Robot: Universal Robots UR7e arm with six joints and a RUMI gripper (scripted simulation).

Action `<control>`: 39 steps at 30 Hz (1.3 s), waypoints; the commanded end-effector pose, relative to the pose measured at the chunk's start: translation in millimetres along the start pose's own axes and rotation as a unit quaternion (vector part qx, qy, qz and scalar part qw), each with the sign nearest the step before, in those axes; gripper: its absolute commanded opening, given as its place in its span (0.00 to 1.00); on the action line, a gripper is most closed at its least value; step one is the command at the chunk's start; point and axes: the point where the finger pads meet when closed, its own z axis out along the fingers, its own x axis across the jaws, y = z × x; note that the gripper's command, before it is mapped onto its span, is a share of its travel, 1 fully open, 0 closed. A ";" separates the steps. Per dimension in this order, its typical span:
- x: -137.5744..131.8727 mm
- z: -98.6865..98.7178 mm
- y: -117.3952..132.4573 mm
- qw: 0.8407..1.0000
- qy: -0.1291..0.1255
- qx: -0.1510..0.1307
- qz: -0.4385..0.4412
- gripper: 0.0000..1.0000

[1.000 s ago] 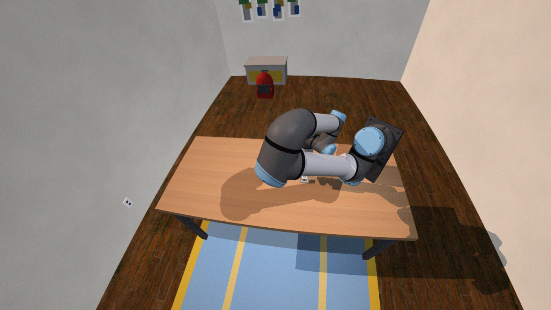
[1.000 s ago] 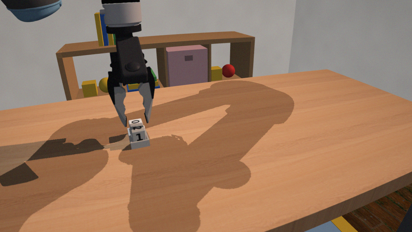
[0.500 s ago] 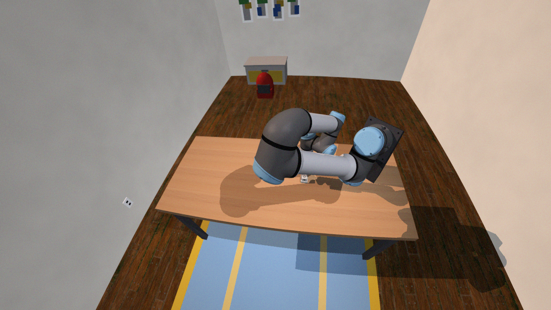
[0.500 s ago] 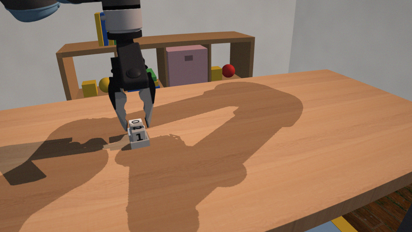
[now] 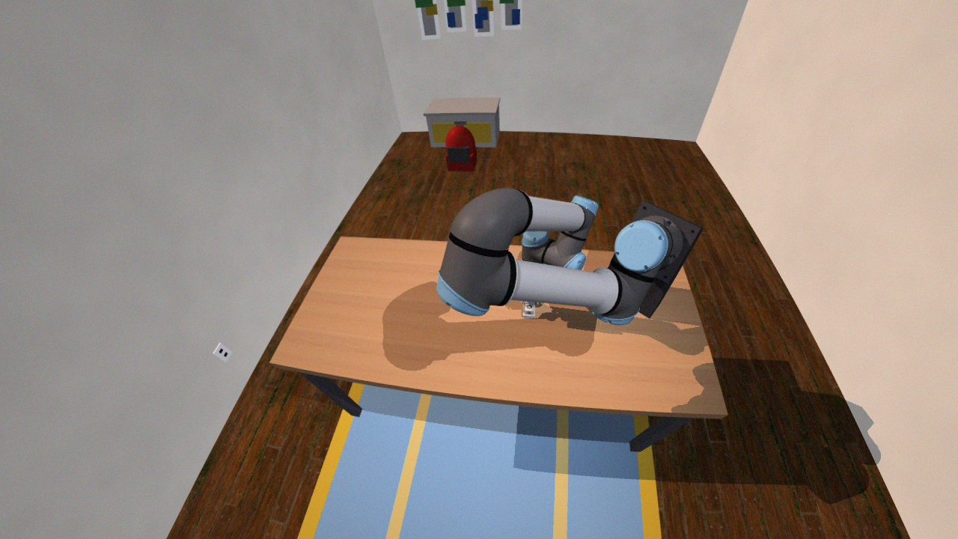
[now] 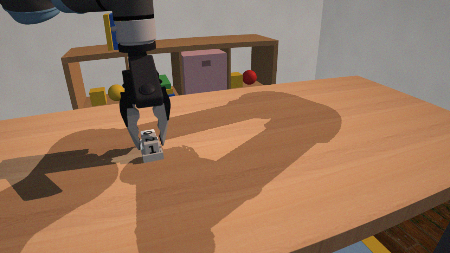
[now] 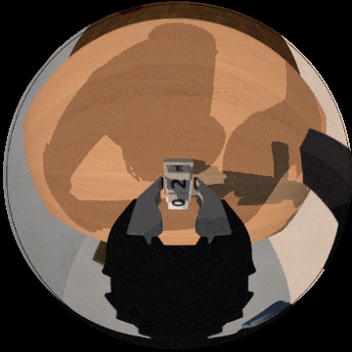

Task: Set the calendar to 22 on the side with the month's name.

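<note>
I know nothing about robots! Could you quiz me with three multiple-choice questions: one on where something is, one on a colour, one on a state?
1. Where is the red ball?
A) on the table
B) on the wooden shelf
C) in the tray

2. What colour is the big box?
A) pink
B) green
C) black

3. How are the tips of the claw?
A) touching each other
B) crossed
C) apart

1 B: it sits in the right-hand compartment.
2 A: its front and lid look pinkish.
3 C: a gap separates them.
</note>
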 end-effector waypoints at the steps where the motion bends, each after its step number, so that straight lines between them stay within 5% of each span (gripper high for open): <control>1: -0.3 0.4 -0.1 1.000 -0.001 0.000 0.000 0.29; 34: -0.3 0.4 -0.1 1.000 -0.001 0.000 0.000 0.29; 35: -0.3 0.4 -0.1 1.000 -0.001 0.000 0.000 0.11; 39: -0.3 0.4 -0.1 1.000 -0.001 0.000 0.000 0.11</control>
